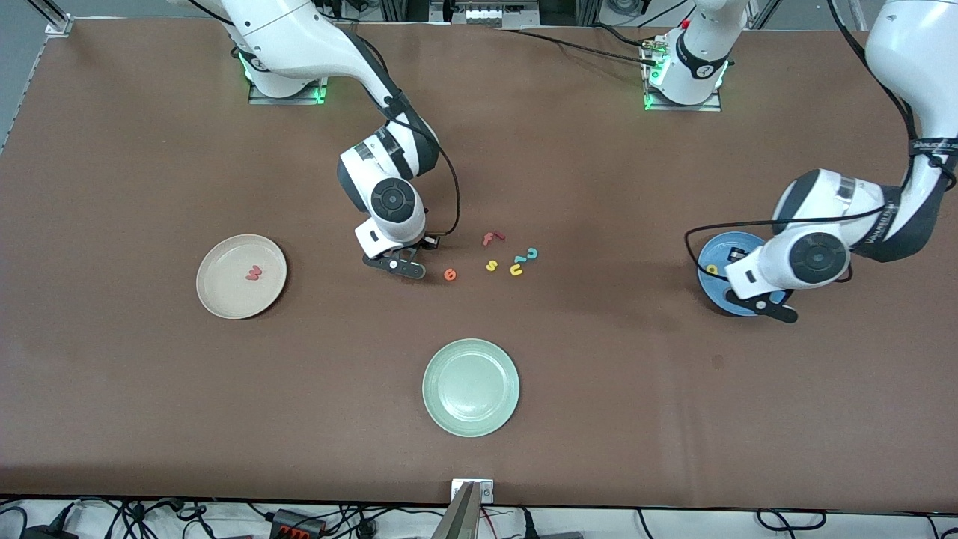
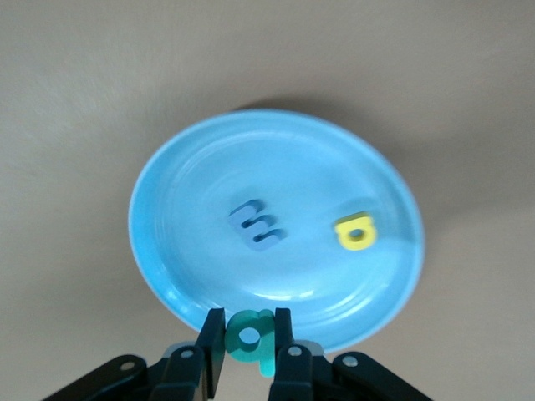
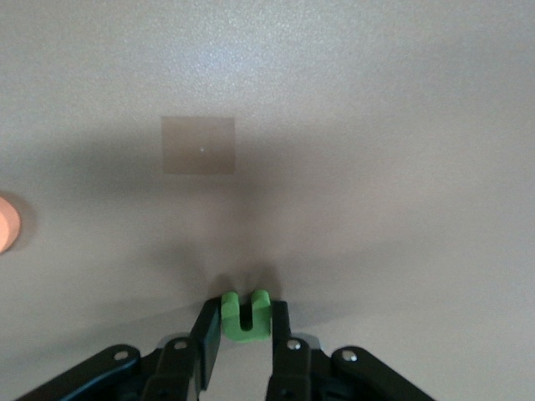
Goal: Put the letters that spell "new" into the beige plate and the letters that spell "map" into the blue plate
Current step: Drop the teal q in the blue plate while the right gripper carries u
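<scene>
On blue plate [image 2: 167, 251]: two letters; beige plate [image 1: 217, 288]: one.

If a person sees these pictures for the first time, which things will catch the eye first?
Probably the left gripper over the blue plate, jaws shut on the teal "p", with the blue "m" and yellow "a" already in that plate. Next, the right gripper low over the table, jaws around the green "n", beside the loose letters mid-table.

White arms [image 1: 329, 52], dark joints, black cables, black jaws
</scene>
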Robot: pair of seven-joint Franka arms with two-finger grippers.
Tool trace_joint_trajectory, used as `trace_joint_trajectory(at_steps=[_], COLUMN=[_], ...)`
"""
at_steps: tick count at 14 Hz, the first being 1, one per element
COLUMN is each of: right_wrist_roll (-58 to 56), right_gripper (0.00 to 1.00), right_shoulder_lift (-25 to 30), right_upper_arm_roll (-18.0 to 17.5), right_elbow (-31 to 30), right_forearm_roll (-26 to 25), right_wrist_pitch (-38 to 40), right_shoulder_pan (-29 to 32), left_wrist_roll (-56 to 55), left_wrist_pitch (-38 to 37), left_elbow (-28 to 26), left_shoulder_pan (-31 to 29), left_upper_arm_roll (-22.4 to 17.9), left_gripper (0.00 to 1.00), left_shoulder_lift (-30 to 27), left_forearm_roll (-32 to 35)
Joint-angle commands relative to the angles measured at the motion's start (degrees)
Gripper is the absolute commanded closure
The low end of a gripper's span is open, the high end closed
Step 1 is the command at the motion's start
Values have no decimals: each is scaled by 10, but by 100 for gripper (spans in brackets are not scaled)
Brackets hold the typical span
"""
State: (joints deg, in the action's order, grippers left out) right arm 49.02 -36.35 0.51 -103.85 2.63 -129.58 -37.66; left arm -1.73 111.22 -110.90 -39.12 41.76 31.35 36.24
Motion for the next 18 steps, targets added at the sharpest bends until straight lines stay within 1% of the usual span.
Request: trace_joint_trajectory(at_steps=[1, 2, 3, 5, 6, 7, 8, 9, 10, 11, 12, 13, 14, 15, 16, 17, 18], right_wrist_roll=[6, 6, 5, 0, -5, -8, -13, -27, -49, -80, -142, -205, -251, -286, -314, -340, -367], right_gripper=[78, 80, 83, 83, 83, 83, 83, 83, 83, 83, 82, 81, 81, 81, 81, 81, 81], right_shoulder_lift=[1, 1, 1, 10, 21, 32, 43, 51, 56, 58, 61, 61, 61, 62, 65, 70, 70], right_upper_arm_roll=[-1, 0, 2, 5, 5, 5, 5, 5, 12, 32, 55, 76, 89, 91, 91, 91, 92], right_elbow=[-5, -4, -2, 0, 0, 0, 0, 0, 0, 0, 0, 0, -1, -1, -1, -1, -1], right_forearm_roll=[6, 6, 6, 6, 6, 6, 2, 0, -4, -6, -8, -8, -8, -8, -8, -8, -9], right_wrist_pitch=[2, 2, 2, 6, 6, 9, 16, 34, 60, 77, 90, 103, 107, 114, 125, 132, 133], right_shoulder_pan=[4, 5, 5, 12, 21, 35, 52, 74, 94, 112, 131, 151, 174, 197, 216, 232, 245], left_wrist_roll=[8, 15, 15, 16, 24, 28, 31, 31, 28, 27, 27, 28, 27, 25, 28, 29, 30], left_wrist_pitch=[97, 111, 112, 110, 101, 76, 50, 8, -48, -95, -140, -180, -227, -277, -305, -308, -307], left_elbow=[-95, -105, -106, -104, -101, -99, -79, -52, -13, 24, 63, 94, 132, 181, 218, 244, 260], left_shoulder_pan=[-94, -115, -118, -117, -115, -119, -127, -135, -141, -140, -138, -139, -141, -139, -130, -127, -125], left_upper_arm_roll=[23, 40, 43, 46, 53, 71, 92, 130, 169, 196, 221, 239, 258, 272, 275, 277, 270], left_gripper=[85, 84, 67, 0, 0, 0, 0, 0, 0, 0, 0, 0, 0, 0, 0, 0, 0], left_shoulder_lift=[-7, -6, -6, -7, -11, -16, -26, -31, -31, -29, -26, -27, -30, -29, -27, -24, -43], left_forearm_roll=[8, 8, 8, 8, 8, 7, 7, 5, 2, 1, -3, -30, -63, -82, -86, -88, -119])
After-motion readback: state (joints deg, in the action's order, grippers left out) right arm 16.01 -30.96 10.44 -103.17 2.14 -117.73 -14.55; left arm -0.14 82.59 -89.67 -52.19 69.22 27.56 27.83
